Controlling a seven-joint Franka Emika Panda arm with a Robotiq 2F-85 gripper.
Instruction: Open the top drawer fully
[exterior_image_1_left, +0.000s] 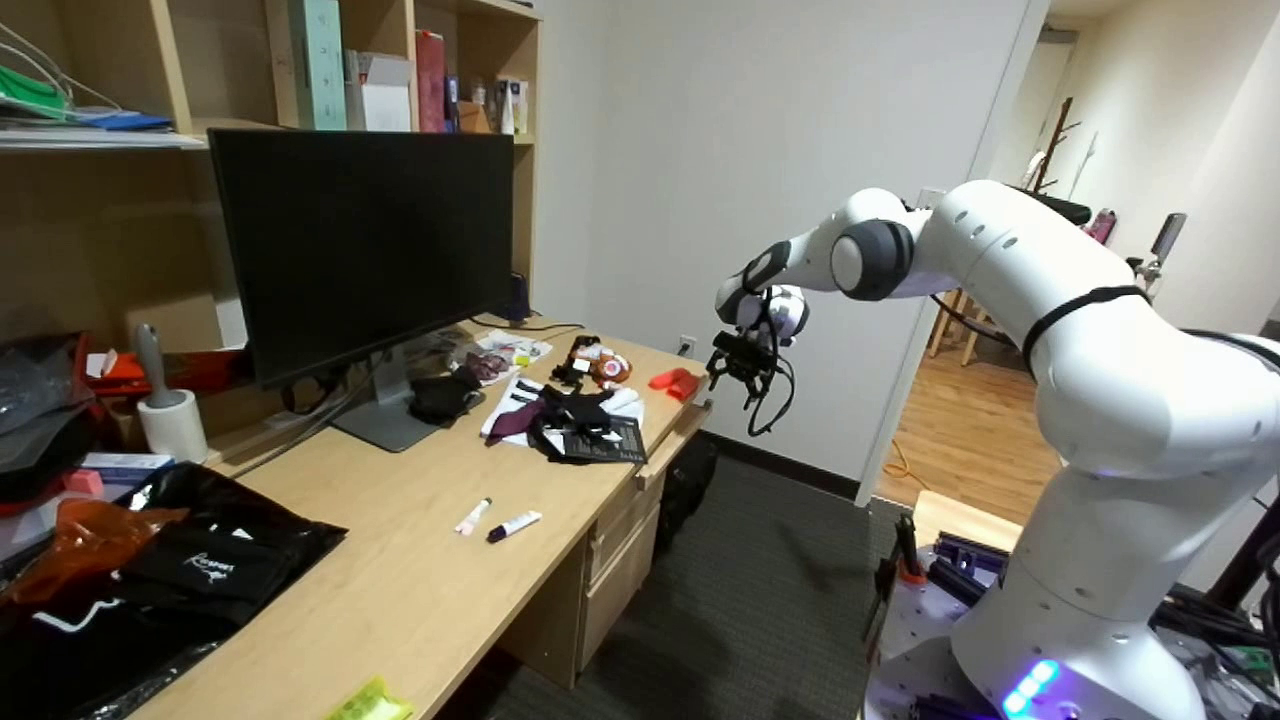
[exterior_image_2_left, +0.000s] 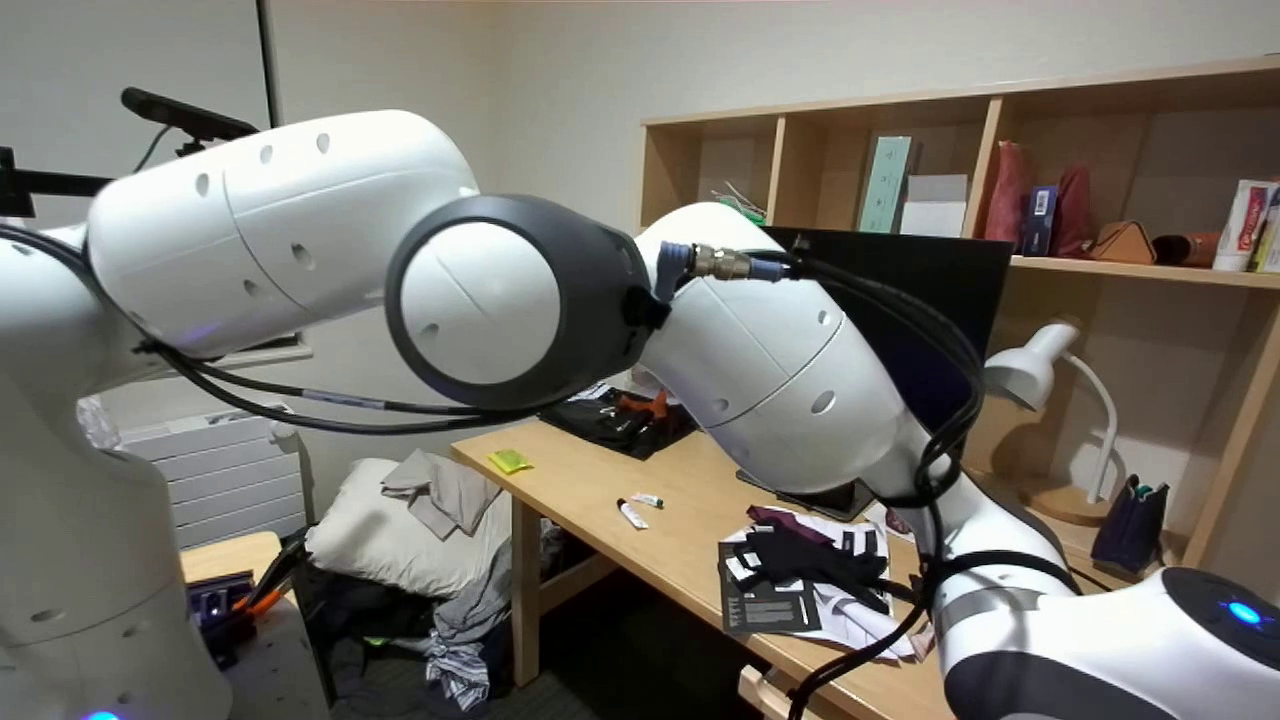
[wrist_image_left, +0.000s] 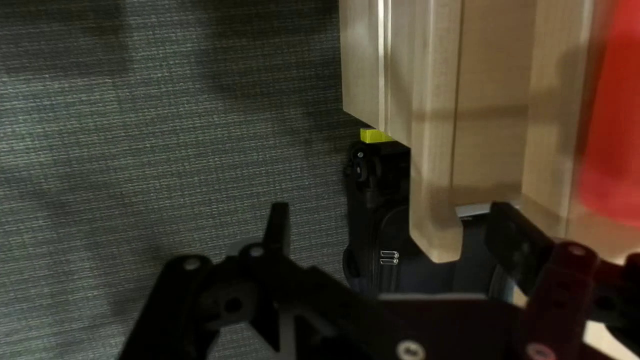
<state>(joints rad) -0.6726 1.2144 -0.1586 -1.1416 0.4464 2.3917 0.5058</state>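
Arching outward, arm (exterior_image_1_left: 1010, 250) points pincer (wrist_image_left: 390, 207) down, spread wide, over part-opened top drawer (wrist_image_left: 434, 165).

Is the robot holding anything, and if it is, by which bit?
Nothing is held: the fingers are spread wide apart in the wrist view, not closed on the top drawer.

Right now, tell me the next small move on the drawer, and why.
Probably lower the end effector slightly: in the wrist view its spread fingers appear either side of the drawer front, which stands partly out from the desk, but an exterior view suggests they hang above it, though depth is hard to judge.
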